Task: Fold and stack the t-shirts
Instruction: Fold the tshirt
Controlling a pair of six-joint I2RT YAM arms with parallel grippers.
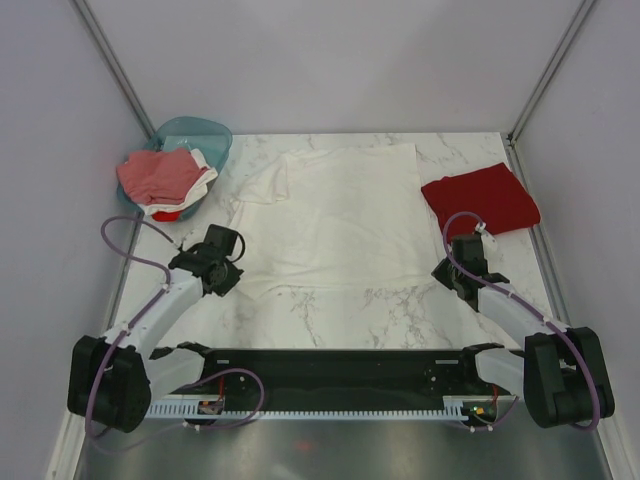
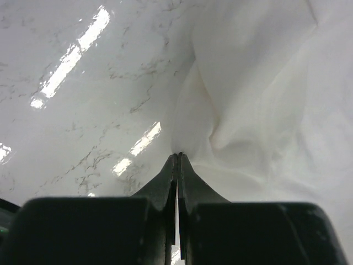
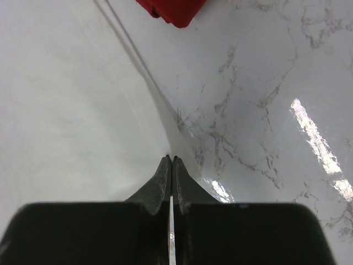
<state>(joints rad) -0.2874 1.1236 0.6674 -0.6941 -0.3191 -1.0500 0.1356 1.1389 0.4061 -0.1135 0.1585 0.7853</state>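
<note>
White tee (image 1: 340, 220): flat. Left gripper (image 2: 177, 157), right gripper (image 3: 172, 160): closed at its near corners (cloth caught? I can't tell); a thin pinch may slip on lifting.

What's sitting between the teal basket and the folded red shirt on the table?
The white t-shirt, spread flat on the marble, fills the stretch between the teal basket and the red shirt; the top external view shows it.

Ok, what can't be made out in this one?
- Whether the left gripper or right gripper actually pinches the white t-shirt: wrist views, the shut jaws cover the contact.
- What lies lower in the basket: top view, the pinkish-red shirt covers it.
- Most of the red shirt: right wrist view, cut off by the top edge.
</note>
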